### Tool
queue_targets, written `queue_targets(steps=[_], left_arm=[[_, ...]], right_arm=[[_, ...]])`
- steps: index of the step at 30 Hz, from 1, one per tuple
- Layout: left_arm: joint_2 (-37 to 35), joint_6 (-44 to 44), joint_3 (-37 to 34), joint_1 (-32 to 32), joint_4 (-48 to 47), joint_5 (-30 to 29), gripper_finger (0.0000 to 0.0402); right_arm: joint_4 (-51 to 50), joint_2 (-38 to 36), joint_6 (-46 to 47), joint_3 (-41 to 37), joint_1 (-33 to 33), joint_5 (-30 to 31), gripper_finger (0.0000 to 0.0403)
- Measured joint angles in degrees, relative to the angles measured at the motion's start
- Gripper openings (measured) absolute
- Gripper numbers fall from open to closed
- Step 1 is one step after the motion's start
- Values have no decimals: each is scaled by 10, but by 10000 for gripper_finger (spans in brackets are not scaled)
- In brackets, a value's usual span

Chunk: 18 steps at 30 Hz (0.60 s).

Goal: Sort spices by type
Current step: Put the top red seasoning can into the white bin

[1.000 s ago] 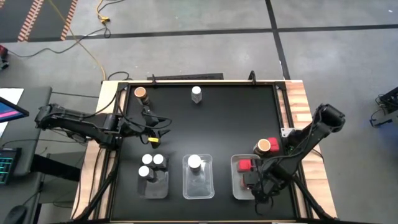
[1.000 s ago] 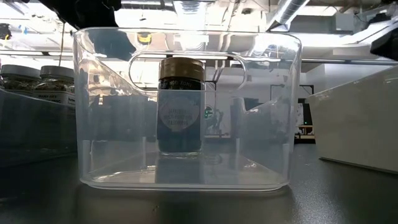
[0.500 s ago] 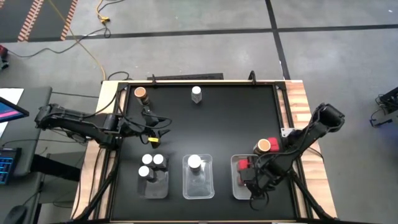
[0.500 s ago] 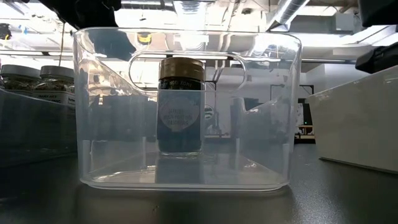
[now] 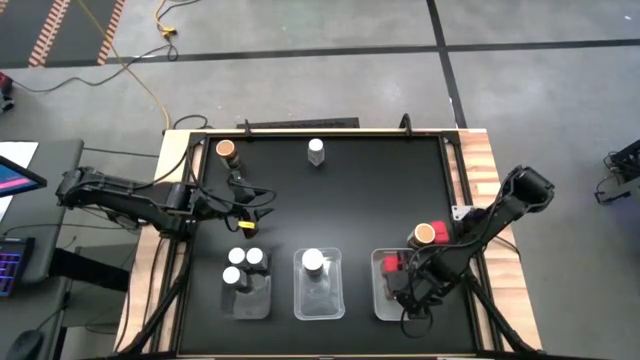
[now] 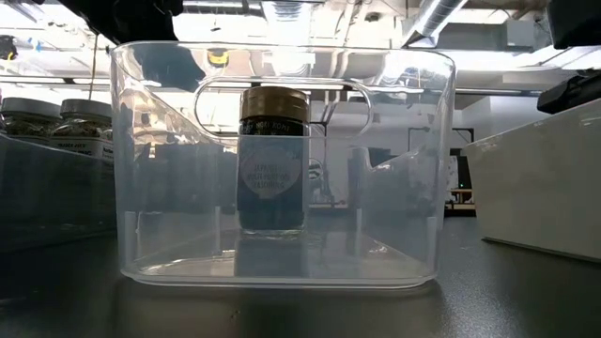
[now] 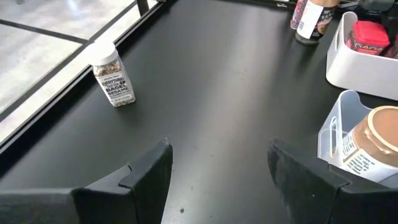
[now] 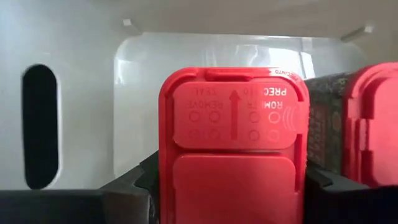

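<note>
High view: we see the right gripper (image 5: 402, 291) lowered into the right-hand white tray (image 5: 381, 310), its fingers closed on a red-capped jar (image 8: 233, 152). In the right wrist view that jar fills the space between the fingers, and a second red-capped jar (image 8: 367, 130) stands just beside it inside the same tray. A tan-lidded jar (image 5: 426, 235) stands on the table just outside this tray. The left gripper (image 5: 262, 213) hovers over the table's left side with its fingers apart and nothing between them. We note three white-capped jars (image 5: 242, 267) at the left tray (image 5: 252, 303), one jar (image 5: 313, 262) in the middle tray (image 5: 320, 303), and two further jars (image 5: 227, 150), (image 5: 317, 151) near the far edge.
</note>
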Motion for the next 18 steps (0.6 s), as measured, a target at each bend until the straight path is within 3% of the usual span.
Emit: queue_targets(steps=[18], left_arm=[[0,-11,0,0,0,0,251]], right_arm=[[0,0,1,0,0,1,230]])
